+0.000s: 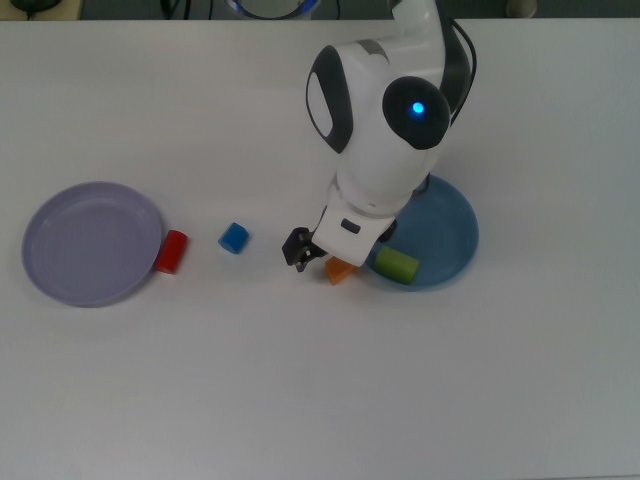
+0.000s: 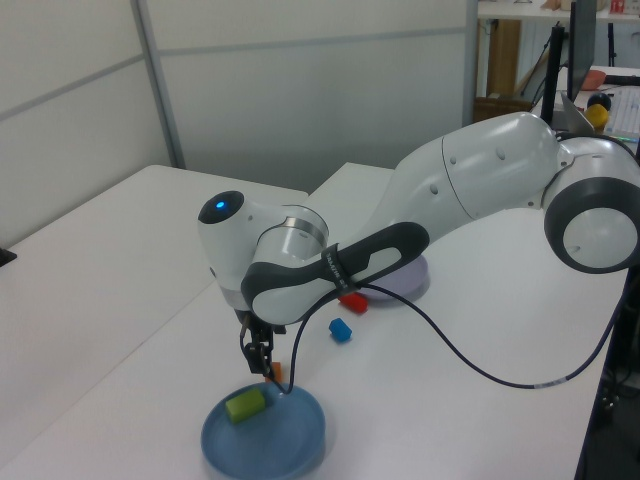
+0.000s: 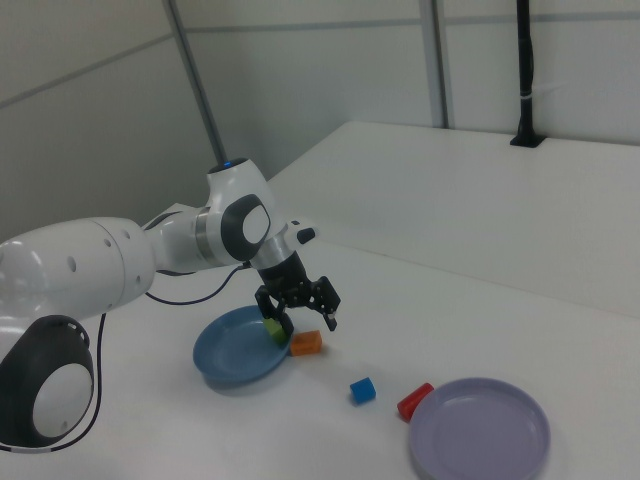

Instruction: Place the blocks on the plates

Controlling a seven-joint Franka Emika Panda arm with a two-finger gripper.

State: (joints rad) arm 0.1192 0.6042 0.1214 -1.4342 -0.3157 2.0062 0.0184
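4 blocks, 2 plates, 1 arm. Gripper (image 3: pixel 305 312) hangs above the table (image 1: pixel 320 380), fingers spread apart w/ nothing between them, just over the orange block (image 1: pixel 340 269). Orange block lies on the table, right against the blue plate (image 1: pixel 455 235) rim on the top view's left. Green block (image 1: pixel 396 264) lies inside the blue plate. Blue block (image 1: pixel 233 237) sits alone on the table btw. the 2 plates. Red cylinder (image 1: pixel 171 251) lies on its side, touching the purple plate (image 1: pixel 90 242) rim; that plate holds 0 blocks.
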